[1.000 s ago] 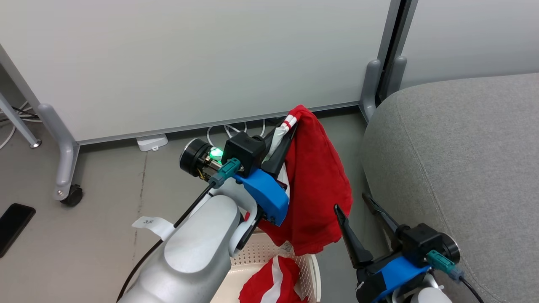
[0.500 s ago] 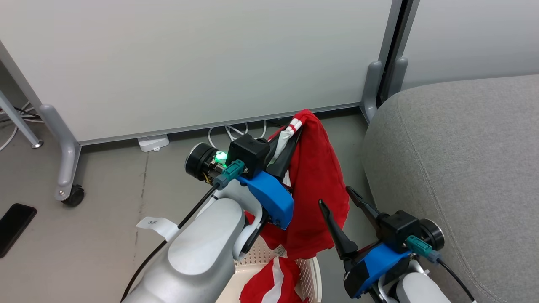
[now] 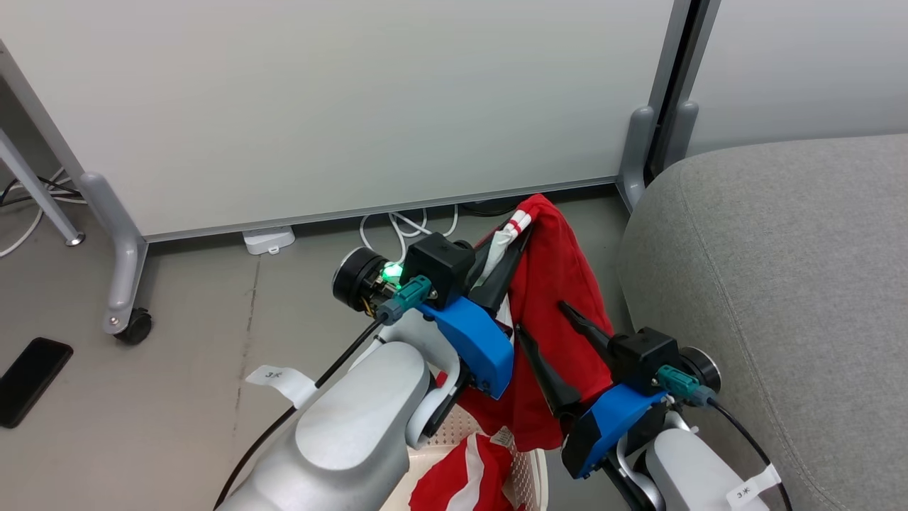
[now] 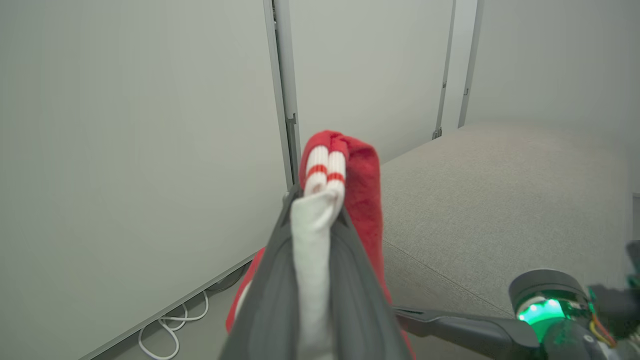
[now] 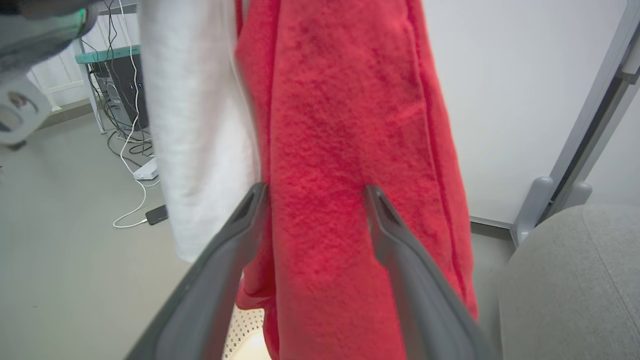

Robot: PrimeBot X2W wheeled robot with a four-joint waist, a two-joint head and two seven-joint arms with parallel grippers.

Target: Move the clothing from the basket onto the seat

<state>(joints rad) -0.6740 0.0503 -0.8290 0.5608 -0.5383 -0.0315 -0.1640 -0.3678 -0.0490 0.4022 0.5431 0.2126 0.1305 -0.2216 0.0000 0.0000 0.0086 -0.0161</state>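
My left gripper is shut on the white striped collar of a red garment and holds it up above the basket; the cloth hangs down from its tip. In the left wrist view the gripper pinches white fabric, with red cloth beyond it. My right gripper is open, its fingers straddling the hanging red cloth in the right wrist view. A second red and white garment lies in the basket. The grey seat is at the right.
White partition panels stand behind, with a castered foot at the left and posts beside the seat. White cables and an adapter lie along the wall. A black phone rests on the floor at the left.
My right gripper has moved left from beside the seat until its open fingers reach around the hanging garment. The left gripper keeps its hold; the camera shifted slightly.
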